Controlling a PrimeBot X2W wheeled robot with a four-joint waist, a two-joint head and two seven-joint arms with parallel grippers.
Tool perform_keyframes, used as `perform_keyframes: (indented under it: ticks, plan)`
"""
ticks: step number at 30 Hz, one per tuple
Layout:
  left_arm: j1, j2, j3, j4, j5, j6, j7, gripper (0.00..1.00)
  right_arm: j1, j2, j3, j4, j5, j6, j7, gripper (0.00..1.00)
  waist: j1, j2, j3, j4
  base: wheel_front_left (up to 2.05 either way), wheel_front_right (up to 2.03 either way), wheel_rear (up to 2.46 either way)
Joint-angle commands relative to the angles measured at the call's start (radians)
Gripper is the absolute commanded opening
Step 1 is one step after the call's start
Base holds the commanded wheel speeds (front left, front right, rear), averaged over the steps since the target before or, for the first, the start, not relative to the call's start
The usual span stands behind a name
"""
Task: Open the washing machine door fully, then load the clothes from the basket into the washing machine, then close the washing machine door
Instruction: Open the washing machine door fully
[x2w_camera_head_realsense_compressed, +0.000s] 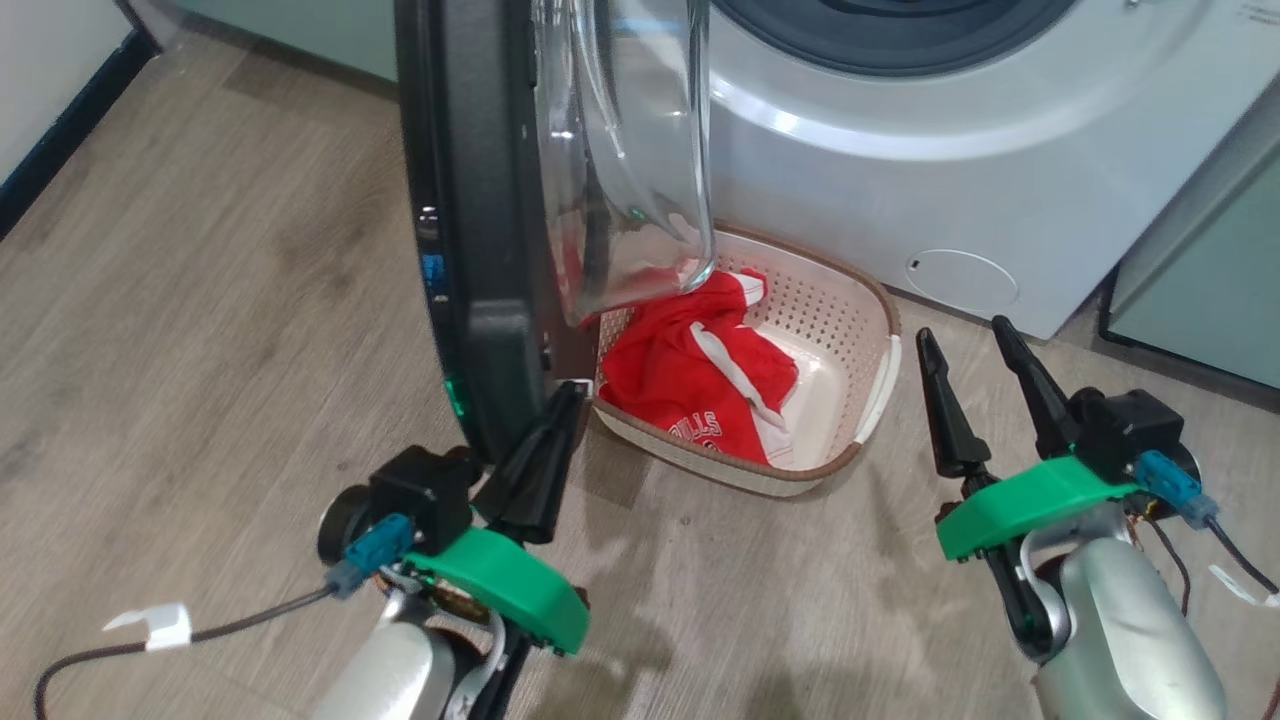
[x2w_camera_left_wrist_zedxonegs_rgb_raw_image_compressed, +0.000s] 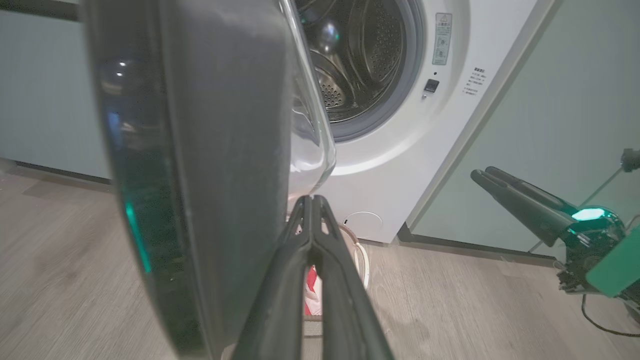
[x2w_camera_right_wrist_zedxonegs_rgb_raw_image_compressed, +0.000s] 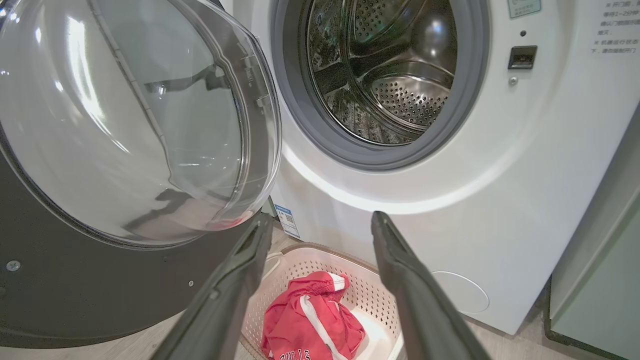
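The left gripper (x2w_camera_head_realsense_compressed: 568, 395) has its two long dark fingers pressed together with nothing between them. Its tips sit at the near left corner of the small cream-white perforated plastic basket (x2w_camera_head_realsense_compressed: 882, 335), close against the lower edge of the large round washing machine door (x2w_camera_head_realsense_compressed: 480, 250). I cannot tell whether they touch it. The right gripper (x2w_camera_head_realsense_compressed: 962, 335) has its fingers spread and empty. It hovers just to the right of the basket, apart from its rim, with the tips pointing away from the robot.

The bright red mesh clothes (x2w_camera_head_realsense_compressed: 690, 370), with white trim stripes and white lettering, lie crumpled inside the basket, towards its left half. Part of the basket floor to the right of them is bare.

The door, with its wide glossy black rim, stands swung out above the basket's left end. Its bulging clear glass bowl (x2w_camera_head_realsense_compressed: 620, 150) hangs over the basket's far left corner.

Right behind the basket stands the large white front-loading washing machine (x2w_camera_head_realsense_compressed: 900, 200). Its steel drum (x2w_camera_right_wrist_zedxonegs_rgb_raw_image_compressed: 390, 75) is open inside a grey gasket (x2w_camera_right_wrist_zedxonegs_rgb_raw_image_compressed: 295, 100), and a round filter cap (x2w_camera_head_realsense_compressed: 960, 278) is low on its front. The basket rests on a grey wood-look floor (x2w_camera_head_realsense_compressed: 200, 300). A pale green cabinet (x2w_camera_head_realsense_compressed: 1200, 290) stands beyond the basket to the right.
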Motion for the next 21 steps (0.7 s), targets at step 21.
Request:
perform_keyframes:
  ticks: [21]
  plan:
    - [0.002,0.086,0.2,0.026,-0.065,0.074,-0.066,0.0,-0.055,0.007,0.028,-0.023,0.019,0.0,-0.009,1.0,0.0,0.0,0.02,0.067,0.0,0.0,0.0]
